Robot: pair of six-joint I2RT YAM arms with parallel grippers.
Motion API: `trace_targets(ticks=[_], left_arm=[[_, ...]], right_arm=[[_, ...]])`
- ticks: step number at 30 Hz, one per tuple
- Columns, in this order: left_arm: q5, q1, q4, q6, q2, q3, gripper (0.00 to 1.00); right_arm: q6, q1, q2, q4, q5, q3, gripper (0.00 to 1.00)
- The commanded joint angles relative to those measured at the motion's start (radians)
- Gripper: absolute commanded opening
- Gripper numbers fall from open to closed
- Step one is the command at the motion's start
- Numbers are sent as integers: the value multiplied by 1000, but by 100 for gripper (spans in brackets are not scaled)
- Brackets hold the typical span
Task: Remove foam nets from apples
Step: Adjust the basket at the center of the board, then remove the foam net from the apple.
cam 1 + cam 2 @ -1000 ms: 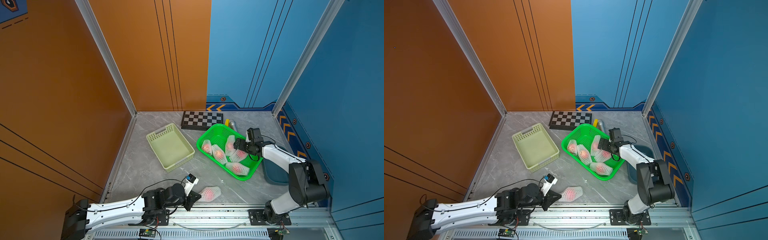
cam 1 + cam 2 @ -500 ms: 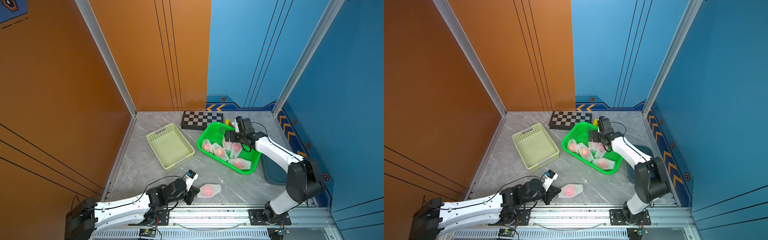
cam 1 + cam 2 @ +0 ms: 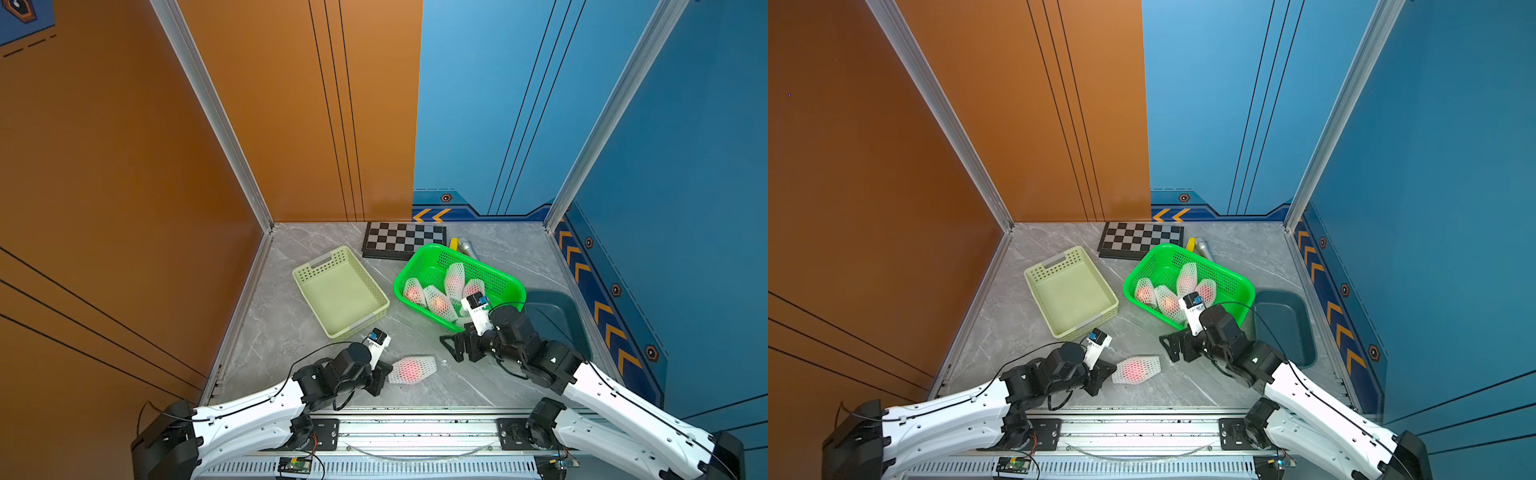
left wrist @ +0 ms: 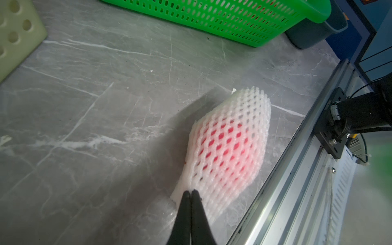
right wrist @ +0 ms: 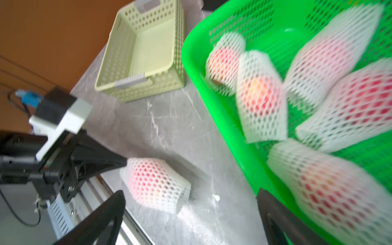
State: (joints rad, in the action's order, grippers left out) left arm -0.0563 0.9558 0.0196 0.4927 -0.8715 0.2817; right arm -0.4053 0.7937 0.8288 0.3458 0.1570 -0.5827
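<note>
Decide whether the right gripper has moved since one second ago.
Yes. The right gripper has come out of the green basket, away from the checkerboard and toward the front rail.

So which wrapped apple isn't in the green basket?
The netted apple on the table, its net pinched by the left gripper; the others lie in the green basket.

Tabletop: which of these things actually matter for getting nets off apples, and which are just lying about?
In the job: loose apple, its foam net pinched by the shut left gripper; five netted apples in the green basket; open right gripper.
Lying about: chessboard; yellow-and-silver object; pale basket and dark bin, perhaps for sorting.
</note>
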Motion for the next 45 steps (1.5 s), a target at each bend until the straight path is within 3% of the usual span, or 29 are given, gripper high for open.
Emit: trace_targets(ticks=[1,6,11,19,24,33,39,45], left_arm=[[-7,-10,31,-17,1,-1,0],[22,-8,43,2,-4,-9,0],[69,-4,59,24,-14,-12,0],[151,7,102,32,-94,25,0],[153,27,102,21,-151,49,0],[135,35,120,-5,-73,58,0],[137,19,148,1,57,32,36],[64,-27,154,5,128,29,57]], right_arm=[[-77,78,16,-137,8,81,98],[-89,188,97,-161,-151,93,92],[-132,202,150,-138,-281,93,61],[-98,188,215,-177,-246,84,32],[-27,173,287,-245,-129,68,31],[20,151,365,-263,-112,13,37],[10,140,368,-278,-113,35,38],[16,137,375,-275,-117,40,39]])
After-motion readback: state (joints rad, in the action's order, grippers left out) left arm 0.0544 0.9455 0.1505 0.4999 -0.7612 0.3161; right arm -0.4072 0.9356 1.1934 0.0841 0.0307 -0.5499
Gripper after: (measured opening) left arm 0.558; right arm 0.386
